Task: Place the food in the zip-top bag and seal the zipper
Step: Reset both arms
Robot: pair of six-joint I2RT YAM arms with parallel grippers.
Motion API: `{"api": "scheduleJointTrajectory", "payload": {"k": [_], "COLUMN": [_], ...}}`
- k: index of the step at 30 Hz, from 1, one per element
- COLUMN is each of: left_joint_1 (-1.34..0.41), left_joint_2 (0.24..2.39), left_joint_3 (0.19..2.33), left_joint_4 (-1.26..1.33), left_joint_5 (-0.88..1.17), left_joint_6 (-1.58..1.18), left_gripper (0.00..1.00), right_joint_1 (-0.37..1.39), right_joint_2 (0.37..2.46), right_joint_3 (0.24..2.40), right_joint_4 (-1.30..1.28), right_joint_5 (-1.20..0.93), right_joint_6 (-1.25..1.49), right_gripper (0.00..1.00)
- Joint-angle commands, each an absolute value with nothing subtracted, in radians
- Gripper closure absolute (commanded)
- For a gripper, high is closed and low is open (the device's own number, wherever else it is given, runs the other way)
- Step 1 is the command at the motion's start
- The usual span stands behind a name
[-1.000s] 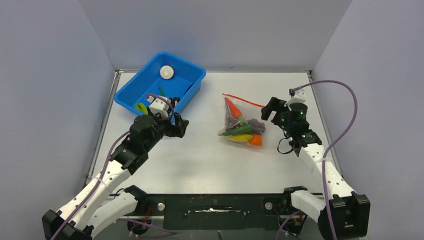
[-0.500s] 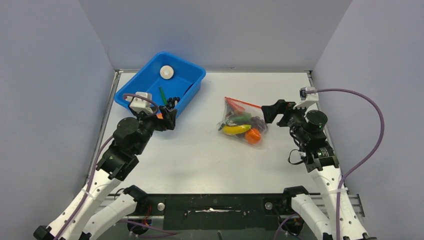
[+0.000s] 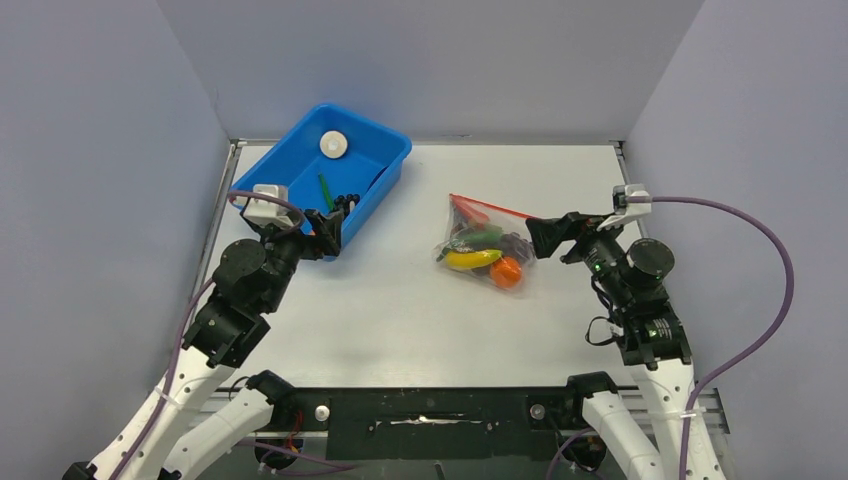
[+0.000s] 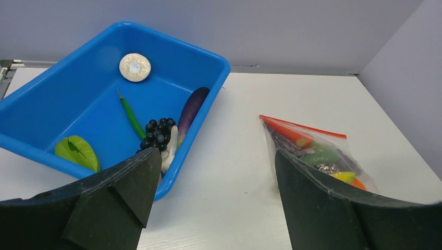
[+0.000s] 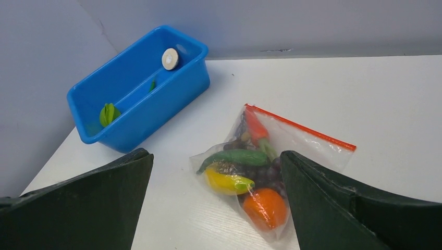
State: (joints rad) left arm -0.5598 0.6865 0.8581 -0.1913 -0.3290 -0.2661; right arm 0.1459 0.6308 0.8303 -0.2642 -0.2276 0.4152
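The clear zip-top bag [image 3: 484, 244] lies on the table, its red-orange zipper strip [image 3: 490, 207] along the far edge. Inside it are an orange ball [image 5: 265, 208], a yellow banana [image 5: 228, 182], a green piece [image 5: 237, 157], an orange carrot [image 5: 255, 127] and dark grapes [image 5: 267, 173]. The bag also shows in the left wrist view [image 4: 312, 151]. My right gripper [image 3: 551, 235] is open and empty just right of the bag. My left gripper [image 3: 327, 232] is open and empty beside the blue bin's near edge.
A blue bin [image 3: 300, 160] stands at the back left, holding a white disc [image 4: 135, 67], a green leafy piece [image 4: 77, 151], a thin green pod [image 4: 130, 115], black grapes [image 4: 158, 132] and a purple eggplant [image 4: 191, 108]. Grey walls close in three sides.
Both arms have risen. The left gripper moved left beside the bin; the right gripper rose beside the bag. The bag shifted slightly at first, then lay still.
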Motion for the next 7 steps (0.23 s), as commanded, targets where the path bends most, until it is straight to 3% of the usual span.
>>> {"api": "scheduleJointTrajectory", "payload": {"k": [1,7], "left_joint_1": [-0.557,-0.557], "left_joint_2": [0.681,0.681], "left_joint_3": [0.887,0.872], "left_joint_4": [-0.157,-0.147], "left_joint_5": [-0.345,-0.348], "left_joint_6": [-0.262,-0.259], "left_gripper": [0.2,0.2], "right_joint_1": [0.152,0.152], "right_joint_2": [0.623,0.627], "right_joint_3": [0.874,0.859], "right_joint_4": [-0.25,-0.24], "right_joint_5": [-0.251,-0.254], "right_joint_6": [0.409,0.419], "right_gripper": [0.02,0.02]}}
